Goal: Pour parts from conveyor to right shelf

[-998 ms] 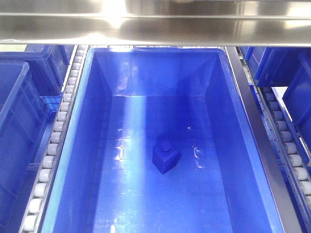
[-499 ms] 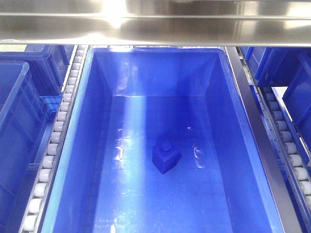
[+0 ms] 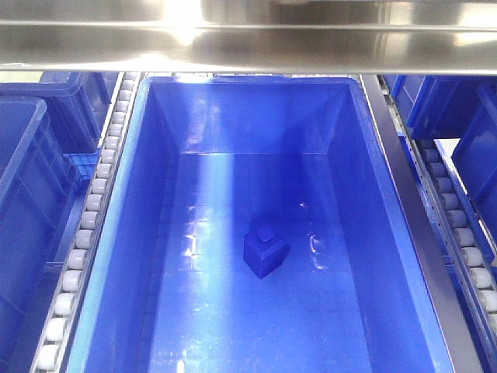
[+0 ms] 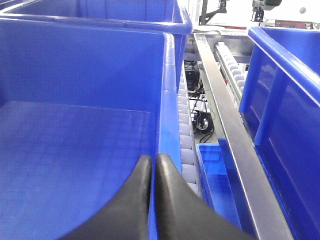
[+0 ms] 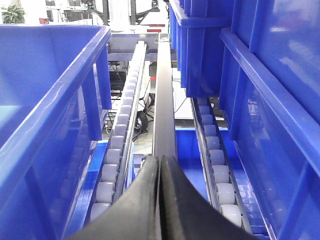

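Blue tub [image 3: 155,233] sat on roller shelf [image 3: 85,225], 1 blue part [image 3: 265,250] lay on its floor, left gripper [image 4: 152,165] and right gripper [image 5: 159,167] each had jaws pressed together, holding nothing.

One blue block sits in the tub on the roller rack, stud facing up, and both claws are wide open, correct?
No. The wrist views show the left claw and right claw shut, fingers together. The rest holds: one block, stud up, in the tub on the roller rack.
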